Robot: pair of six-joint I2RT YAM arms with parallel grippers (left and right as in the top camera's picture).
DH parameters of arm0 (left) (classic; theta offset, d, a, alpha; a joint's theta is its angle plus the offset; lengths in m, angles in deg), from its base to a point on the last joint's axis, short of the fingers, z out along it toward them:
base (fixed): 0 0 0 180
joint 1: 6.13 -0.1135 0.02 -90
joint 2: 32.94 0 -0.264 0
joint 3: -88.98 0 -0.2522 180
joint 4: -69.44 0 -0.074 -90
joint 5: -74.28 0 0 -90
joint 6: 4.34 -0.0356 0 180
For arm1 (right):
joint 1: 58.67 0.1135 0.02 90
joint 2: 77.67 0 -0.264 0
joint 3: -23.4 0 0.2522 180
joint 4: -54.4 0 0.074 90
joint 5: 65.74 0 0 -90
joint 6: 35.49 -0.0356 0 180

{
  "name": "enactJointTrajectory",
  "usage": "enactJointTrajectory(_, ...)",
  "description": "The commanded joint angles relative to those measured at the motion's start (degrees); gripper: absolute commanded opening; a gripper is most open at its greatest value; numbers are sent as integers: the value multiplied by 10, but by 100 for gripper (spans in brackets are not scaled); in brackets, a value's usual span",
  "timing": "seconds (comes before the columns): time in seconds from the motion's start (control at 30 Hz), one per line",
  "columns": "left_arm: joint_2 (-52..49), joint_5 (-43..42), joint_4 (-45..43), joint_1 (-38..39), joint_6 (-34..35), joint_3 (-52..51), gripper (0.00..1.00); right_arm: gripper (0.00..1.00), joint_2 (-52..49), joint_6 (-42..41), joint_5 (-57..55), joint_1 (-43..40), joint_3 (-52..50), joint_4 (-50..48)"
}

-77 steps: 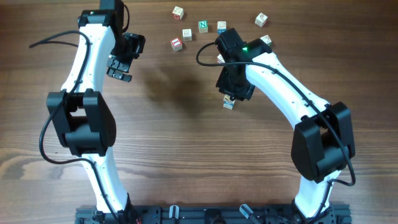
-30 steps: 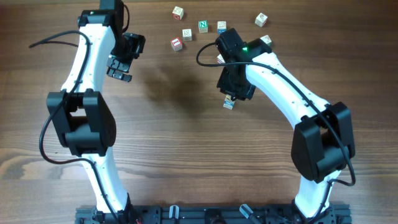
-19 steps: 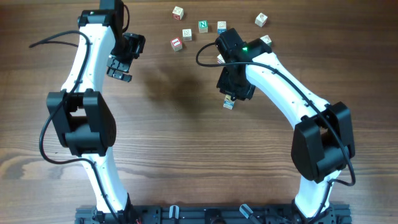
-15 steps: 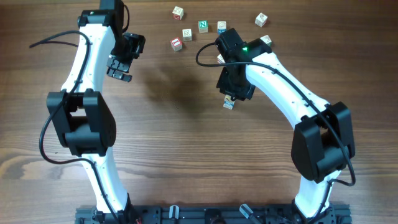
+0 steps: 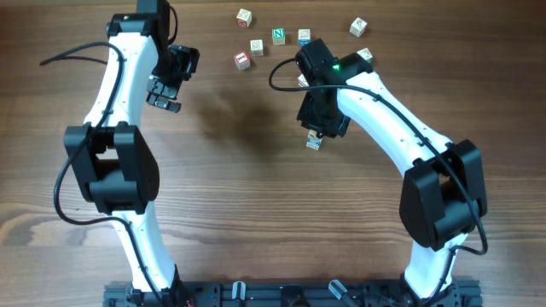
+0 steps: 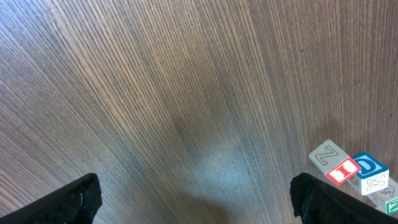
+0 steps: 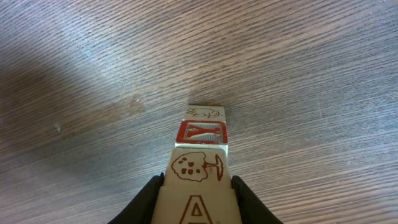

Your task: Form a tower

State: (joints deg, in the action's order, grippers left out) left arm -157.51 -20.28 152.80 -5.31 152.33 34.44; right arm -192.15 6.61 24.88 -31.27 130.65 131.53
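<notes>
The tower (image 7: 202, 132) is a narrow stack of pale wooden letter cubes, seen end-on in the right wrist view, with a red-framed Y face and a tree drawing showing. In the overhead view the tower (image 5: 313, 143) stands at mid-table, its top under the right arm's head. My right gripper (image 7: 197, 190) is shut on the topmost cube (image 7: 196, 208), which bears a red letter A. From above, the right gripper (image 5: 317, 130) hides that cube. My left gripper (image 5: 162, 90) hangs open over bare wood at the far left. In its own view the left gripper (image 6: 199, 202) holds nothing.
Several loose letter cubes lie at the far edge, among them a red-faced cube (image 5: 242, 60), a green N cube (image 5: 278, 35) and one at the far right (image 5: 358, 27). A cluster of cubes (image 6: 348, 171) shows at the left wrist view's lower right.
</notes>
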Motion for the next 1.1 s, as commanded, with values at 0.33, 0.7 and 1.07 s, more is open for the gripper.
enactJointTrajectory(0.33, 18, 6, 0, -2, -7, -3, 100, 5, 7, 3, -10, 1, 13, -2)
enactJointTrajectory(0.7, 18, 6, 0, -2, -7, -3, 100, 5, 7, -1, -19, 1, 13, 2)
enactJointTrajectory(1.07, 18, 6, 0, -2, -7, -3, 100, 32, 7, -1, -19, 1, 13, 1)
